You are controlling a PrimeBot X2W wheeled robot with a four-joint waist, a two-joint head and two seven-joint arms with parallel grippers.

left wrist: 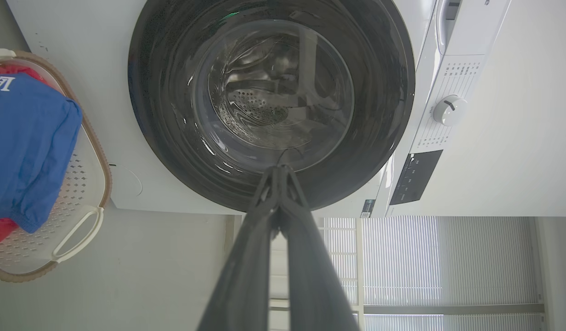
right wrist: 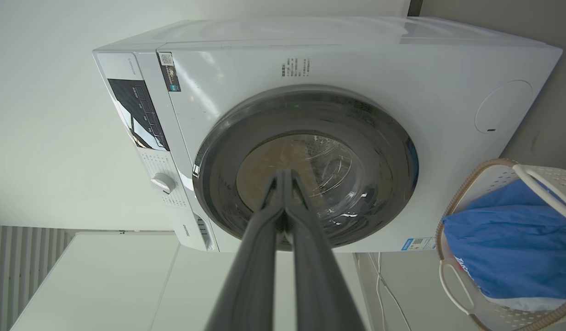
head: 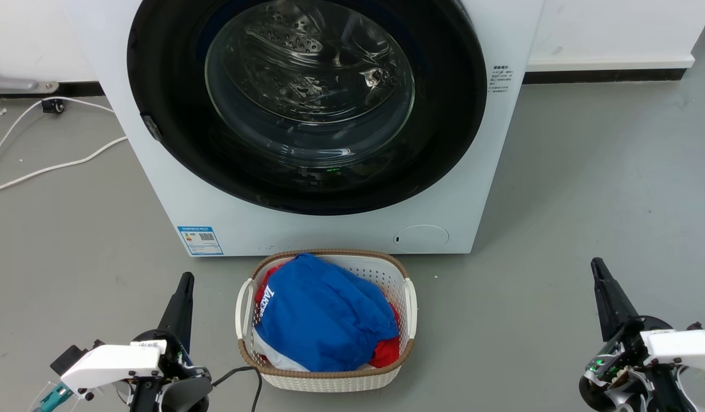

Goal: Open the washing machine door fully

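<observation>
I see washing machine door (head: 307,103) shut flush on washing machine (head: 204,206), far centre. My left gripper (head: 186,279) near left, fingers pressed together, empty; right gripper (head: 597,264) near right, likewise. Laundry basket (head: 410,303) between them.

- The washing machine door (head: 309,97) is round and glossy black, with a bulging clear glass bowl at its centre. It sits shut, flush against the front, nearly machine-wide.
- The washing machine (head: 329,234) is a white box standing on the grey floor (head: 587,200), with a blue label (head: 201,240) at its lower left corner.
</observation>
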